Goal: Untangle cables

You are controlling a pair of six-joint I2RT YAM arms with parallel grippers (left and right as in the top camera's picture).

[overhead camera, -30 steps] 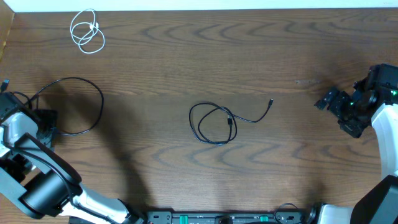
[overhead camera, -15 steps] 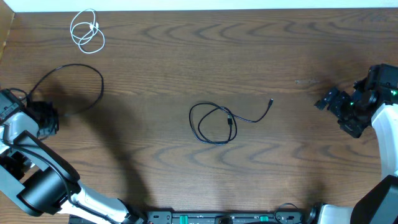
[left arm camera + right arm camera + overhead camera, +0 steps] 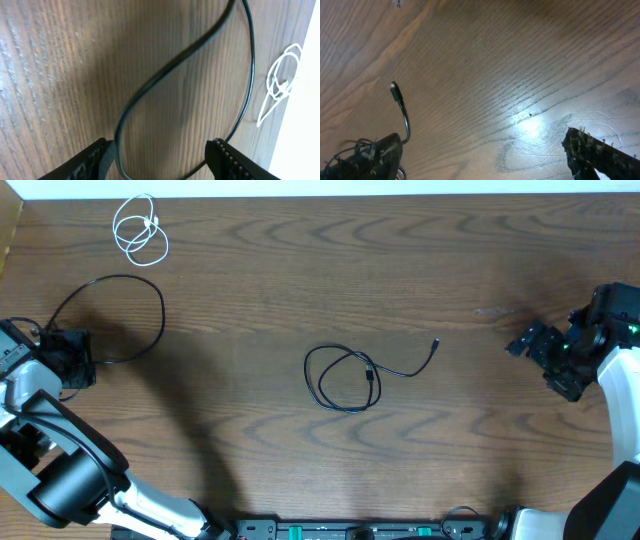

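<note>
A white cable lies coiled at the far left; it also shows in the left wrist view. A black cable forms a wide loop at the left. My left gripper is at the loop's near left end. In the left wrist view the gripper is open, and this black cable runs between the jaws, close to the left finger. A second black cable lies looped at the table's middle, plug pointing right. My right gripper is open and empty at the far right.
The wooden table's far edge meets a white surface, also seen at the right of the left wrist view. The table's left edge is close to my left arm. Arm bases stand along the near edge.
My left gripper has moved a little toward the far side, and the left black loop has shifted that way with it. The middle cable, the white cable and the right arm have not moved.
</note>
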